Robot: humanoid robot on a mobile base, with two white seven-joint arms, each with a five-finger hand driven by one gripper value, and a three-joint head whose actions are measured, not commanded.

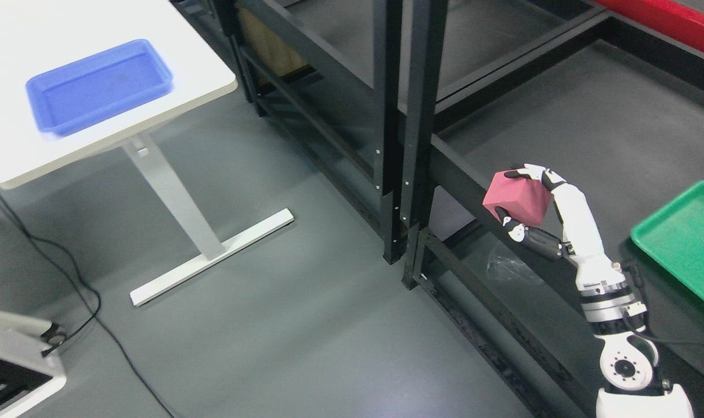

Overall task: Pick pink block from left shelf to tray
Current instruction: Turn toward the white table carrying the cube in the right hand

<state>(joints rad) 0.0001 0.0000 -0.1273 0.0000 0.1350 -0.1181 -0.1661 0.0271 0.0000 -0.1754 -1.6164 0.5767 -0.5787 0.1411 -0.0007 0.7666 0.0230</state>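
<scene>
I have the pink block (517, 198) clamped in the right hand (531, 203), fingers (534, 172) wrapped over and under it, held off the black shelf's (589, 116) front edge. Pickup looks done; delivery remains. The blue tray (99, 87), slightly blurred, sits well away on the white table (195, 58), across grey floor (299, 325). A green tray (685, 238) lies beside my wrist.

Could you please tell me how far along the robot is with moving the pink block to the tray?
Done: the pink block is off the shelf, grasped by the right hand above its front edge. In hand: carrying it. Left: the blue tray on the white table is still empty.
</scene>
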